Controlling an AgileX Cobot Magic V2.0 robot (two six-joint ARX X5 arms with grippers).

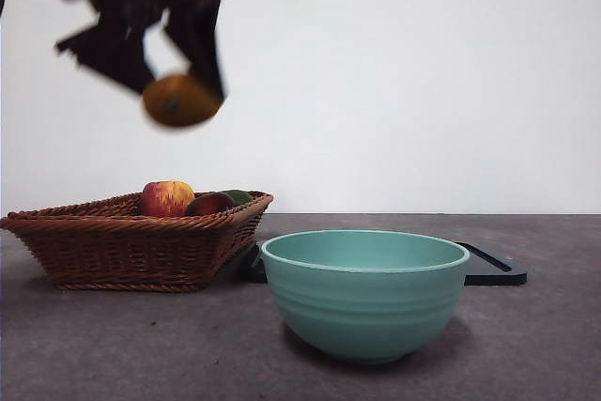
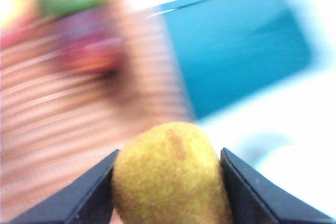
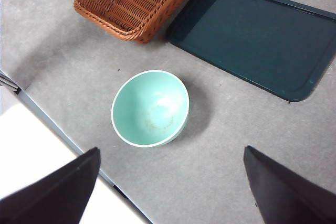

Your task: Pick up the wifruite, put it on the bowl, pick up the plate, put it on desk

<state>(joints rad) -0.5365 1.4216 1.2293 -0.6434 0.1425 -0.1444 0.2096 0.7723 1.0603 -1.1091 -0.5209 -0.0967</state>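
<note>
While the left tool pinched the wifruite high in the air above the wicker basket, the carry to the bowl looked underway. That bowl sat empty on the worktop, off to one side of the basket. Next, I judged, came a swing over its rim and a release. Spread wide, the right tool waited above.

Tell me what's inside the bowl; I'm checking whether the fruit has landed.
Nothing: the bowl is empty. The wifruite is held by the left gripper, above the basket.
</note>
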